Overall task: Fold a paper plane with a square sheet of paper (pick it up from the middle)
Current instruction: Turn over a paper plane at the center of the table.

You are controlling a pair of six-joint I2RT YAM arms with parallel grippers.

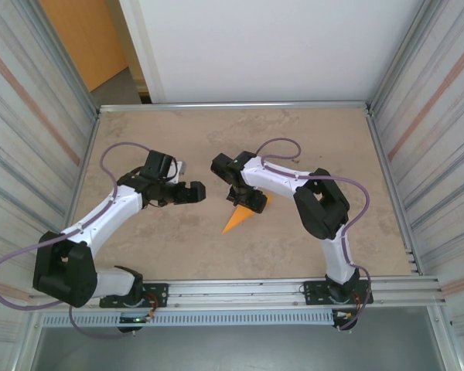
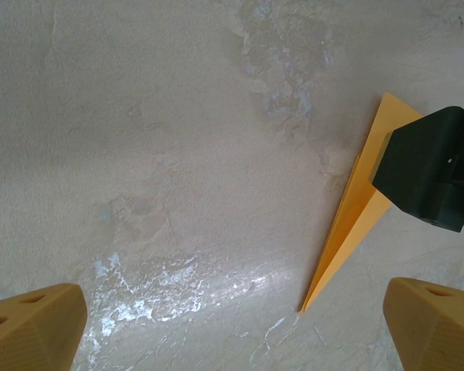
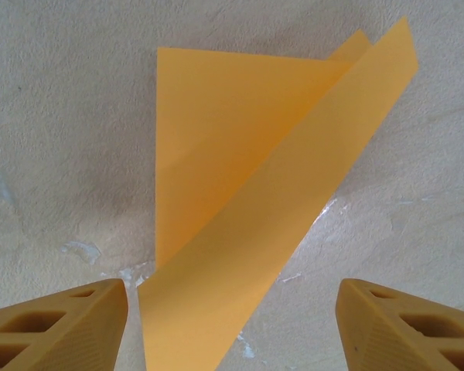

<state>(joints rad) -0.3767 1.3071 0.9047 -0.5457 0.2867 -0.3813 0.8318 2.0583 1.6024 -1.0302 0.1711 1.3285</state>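
While the left gripper (image 1: 199, 192) is hovering wide open and empty just left of the paper plane (image 1: 237, 221), the right gripper (image 1: 244, 201) is hanging over it, jaws well parted, gripping nothing; plane is lying mid-way across the table (image 1: 294, 139), tip pointing near-left.

The folded paper plane (image 3: 240, 201) lies on the pale table (image 3: 62, 116), one flap lifted, between the right end effector's (image 3: 232, 328) spread fingertips (image 3: 54, 325).

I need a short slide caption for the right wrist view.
Open right gripper poised over the folded orange paper plane on the table.
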